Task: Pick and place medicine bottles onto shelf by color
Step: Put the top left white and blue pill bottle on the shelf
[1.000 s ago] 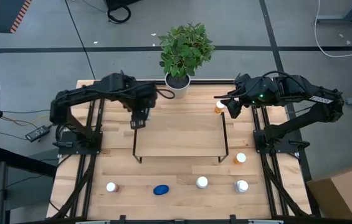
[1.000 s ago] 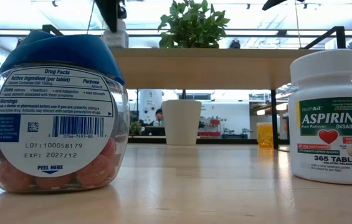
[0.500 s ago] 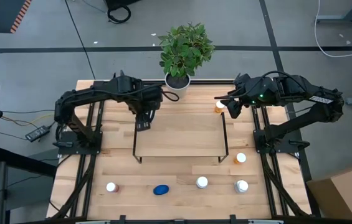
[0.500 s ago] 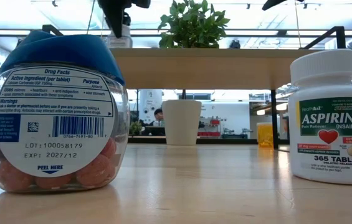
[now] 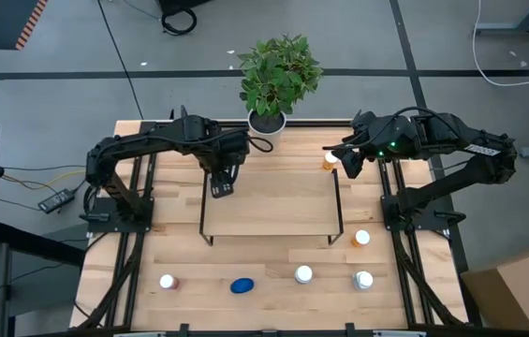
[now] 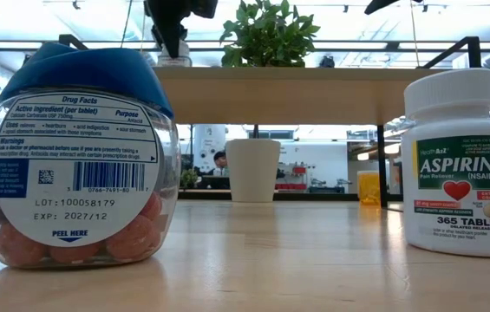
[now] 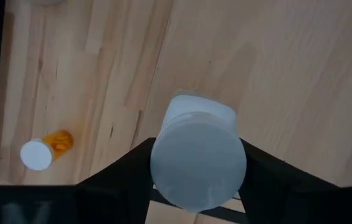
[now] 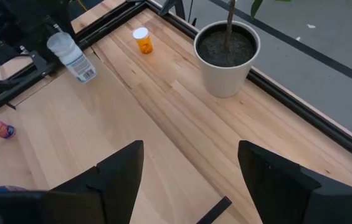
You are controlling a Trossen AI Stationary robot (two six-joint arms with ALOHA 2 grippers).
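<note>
White-capped bottle clamped between left fingers, above shelf.

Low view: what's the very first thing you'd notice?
A big blue-capped bottle of orange pills fills the near left, and a white aspirin bottle stands at the right. Behind them, the left gripper holds a clear white-capped bottle above the shelf, with a plant farther back.

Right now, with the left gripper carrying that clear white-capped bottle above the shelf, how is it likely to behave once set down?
The clear bottle looks tall and narrow, so it may tip if released tilted. It hangs about upright in the left gripper. Its smooth squarish body would probably not roll far across the shelf if it fell.
</note>
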